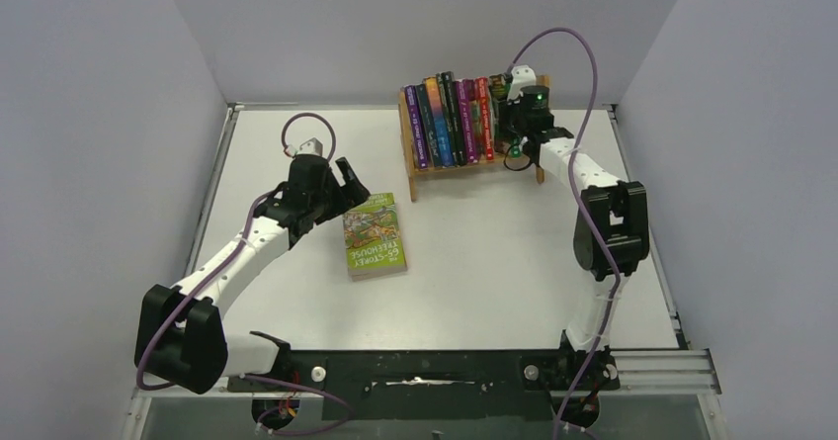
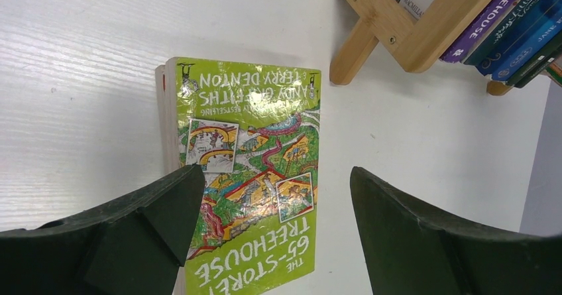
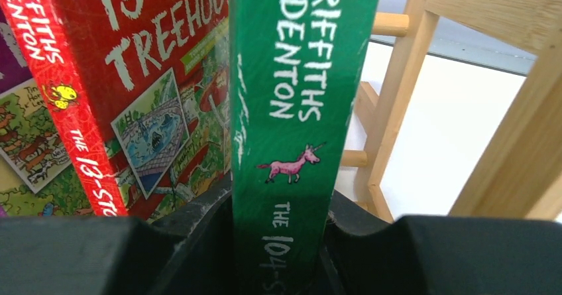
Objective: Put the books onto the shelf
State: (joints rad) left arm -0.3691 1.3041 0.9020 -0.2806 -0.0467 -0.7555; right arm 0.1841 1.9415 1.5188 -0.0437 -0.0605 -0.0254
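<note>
Lime-green book point(image 1: 376, 235) flat near part-filled shelf point(image 1: 410, 178)

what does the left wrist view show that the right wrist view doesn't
Only the left wrist view: a lime-green book lying flat on the table, the open left hand poised over it. Only the right wrist view: the right hand shut on a dark green book standing upright beside a red book. Both: parts of the wooden shelf.

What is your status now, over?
Left gripper open over lime book on table. Right gripper shut on green book at shelf. No obstruction seen.
</note>
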